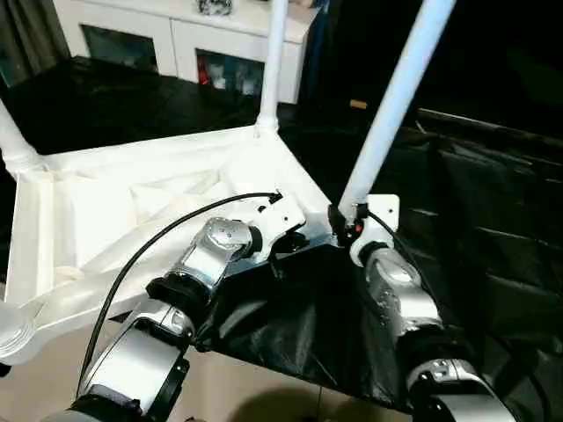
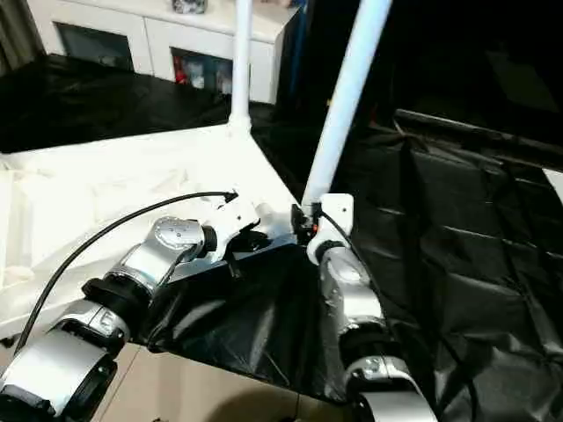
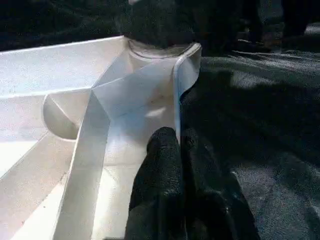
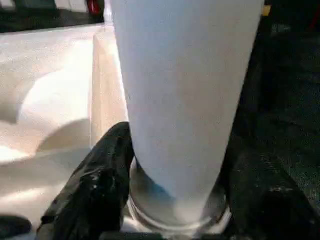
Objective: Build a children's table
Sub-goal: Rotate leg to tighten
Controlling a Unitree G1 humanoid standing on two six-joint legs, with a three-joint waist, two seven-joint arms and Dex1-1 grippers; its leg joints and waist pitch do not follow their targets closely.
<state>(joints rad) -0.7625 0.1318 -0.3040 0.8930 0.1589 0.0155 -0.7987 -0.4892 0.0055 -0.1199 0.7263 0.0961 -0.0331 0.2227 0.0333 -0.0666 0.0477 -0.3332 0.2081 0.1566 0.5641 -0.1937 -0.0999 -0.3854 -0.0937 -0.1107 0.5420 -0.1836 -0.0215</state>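
Note:
The white tabletop (image 1: 106, 202) lies upside down on black sheeting, ribbed underside up. One white leg (image 1: 273, 61) stands in the far corner socket. Another leg (image 1: 396, 105) rises tilted from the near right corner socket. A leg stub (image 1: 13, 145) shows at the left edge, and a round socket (image 1: 13, 330) at the near left. My right gripper (image 1: 347, 221) sits at the base of the tilted leg (image 4: 185, 90), its black fingers (image 4: 100, 185) against both sides. My left gripper (image 3: 175, 150) is shut on the tabletop's thin rim wall (image 3: 177, 95) near that corner.
A white cabinet (image 1: 176, 35) with glass doors stands at the back. Wrinkled black sheeting (image 1: 475, 220) covers the surface right of and behind the tabletop. Beige floor (image 1: 264, 387) shows below its near edge. A black cable (image 1: 149, 246) arcs over my left forearm.

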